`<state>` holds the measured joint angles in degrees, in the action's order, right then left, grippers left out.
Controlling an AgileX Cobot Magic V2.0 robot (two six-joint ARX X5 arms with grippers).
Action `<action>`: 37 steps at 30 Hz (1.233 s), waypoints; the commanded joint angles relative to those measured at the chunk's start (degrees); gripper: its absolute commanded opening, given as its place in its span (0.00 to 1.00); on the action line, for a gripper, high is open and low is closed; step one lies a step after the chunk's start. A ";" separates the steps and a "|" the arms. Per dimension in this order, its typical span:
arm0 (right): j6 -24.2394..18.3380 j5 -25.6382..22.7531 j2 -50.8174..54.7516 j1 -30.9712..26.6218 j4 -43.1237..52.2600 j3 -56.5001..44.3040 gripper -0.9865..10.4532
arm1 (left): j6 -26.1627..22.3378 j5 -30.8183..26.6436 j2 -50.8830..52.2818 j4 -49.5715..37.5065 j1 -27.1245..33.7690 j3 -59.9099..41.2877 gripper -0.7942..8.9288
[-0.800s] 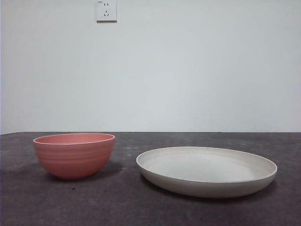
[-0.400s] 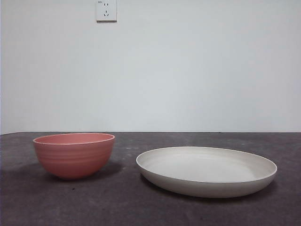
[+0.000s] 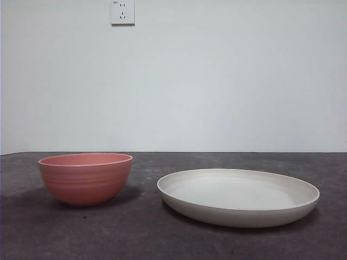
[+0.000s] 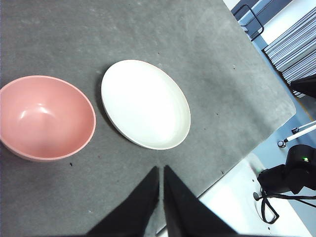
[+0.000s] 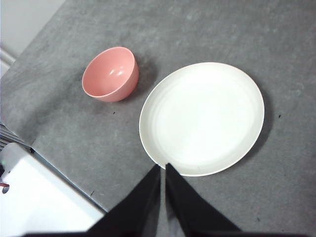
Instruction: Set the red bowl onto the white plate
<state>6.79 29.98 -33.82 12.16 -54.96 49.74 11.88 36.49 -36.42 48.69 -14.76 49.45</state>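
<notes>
Bowl and plate sit side by side on the dark grey table, near each other but not touching. The bowl is coral pink, upright and empty, with faint ridges round its sides; in the front view it stands to the left of the plate. The plate is wide, shallow and off-white, lying flat with nothing on it. So the bowl rests on the tabletop, not on the plate.

Both arms hang high above the table, well clear of both dishes. The left gripper has its two black jaws pressed together, holding nothing; its wrist view looks down on bowl and plate. The right gripper likewise has its jaws closed against each other and empty. Neither arm shows in the front view. A white wall socket is on the wall behind.
</notes>
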 commanded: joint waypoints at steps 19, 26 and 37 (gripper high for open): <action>-1.07 0.07 -0.13 0.20 1.81 1.07 0.57 | -2.21 0.57 -0.31 -0.48 -0.15 1.16 0.79; -1.07 0.07 -0.13 0.20 1.86 1.07 0.57 | -2.64 -0.15 -0.81 -0.70 -0.15 1.16 0.79; -1.03 0.13 -0.13 0.20 2.12 1.07 0.57 | -4.22 -16.70 -10.21 -0.98 -0.15 1.16 0.79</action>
<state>6.17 29.95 -33.74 12.16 -53.54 49.74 8.45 20.84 -45.52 48.14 -14.76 49.50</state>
